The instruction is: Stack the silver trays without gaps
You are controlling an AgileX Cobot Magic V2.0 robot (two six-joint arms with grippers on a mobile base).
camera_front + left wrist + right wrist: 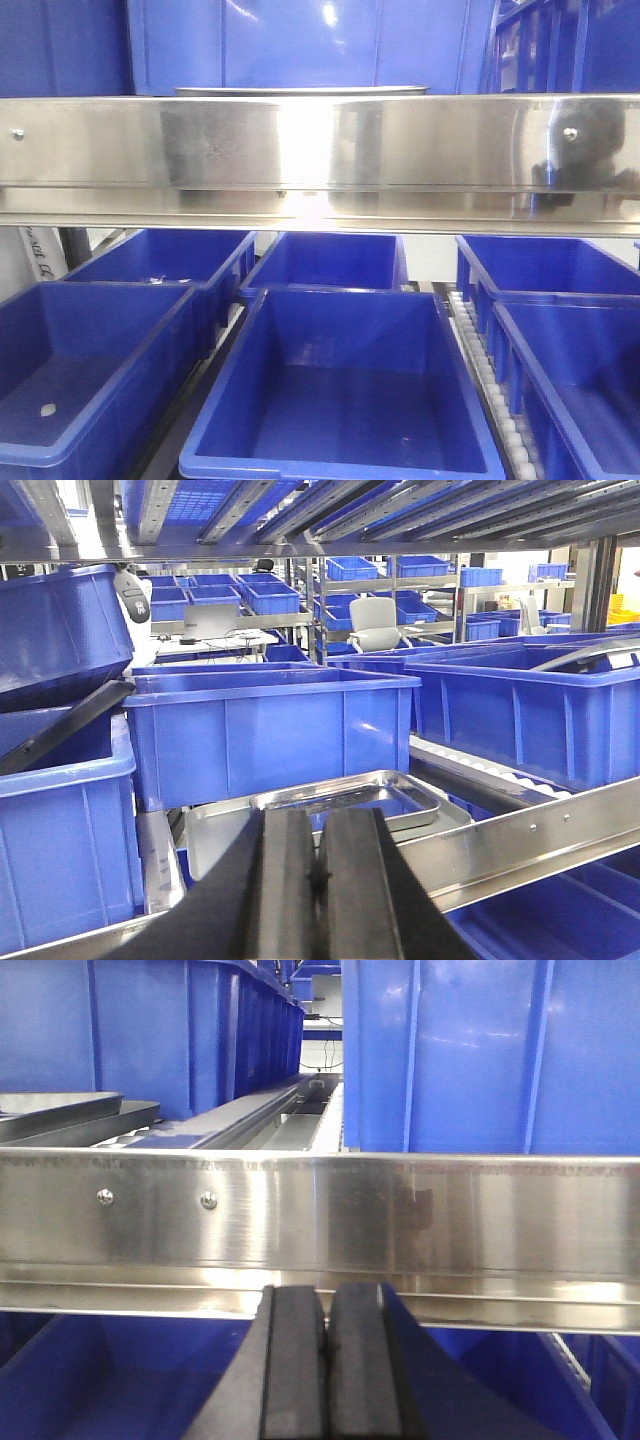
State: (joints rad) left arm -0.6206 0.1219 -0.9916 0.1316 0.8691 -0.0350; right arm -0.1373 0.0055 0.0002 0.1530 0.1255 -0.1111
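In the left wrist view, the left hand [318, 880] sits at 6 o'clock with its pads pressed together and nothing between them; a silver tray [352, 798] lies just beyond, behind the steel rail [540, 832]. In the right wrist view, the right hand [326, 1370] is likewise fully closed and empty below the rail [400, 1222], with a tray edge [60, 1112] at 10 o'clock. The front view shows a tray rim [300, 91] above the rail and blue bins [345, 390] below.

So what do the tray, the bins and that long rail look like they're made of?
Tray: shiny metal, likely stainless steel, with mirror-like reflections and a thin rolled rim. Bins: glossy blue moulded plastic, by the soft sheen and ribbed walls. Rail: brushed steel, judging by fine grain and screw heads.
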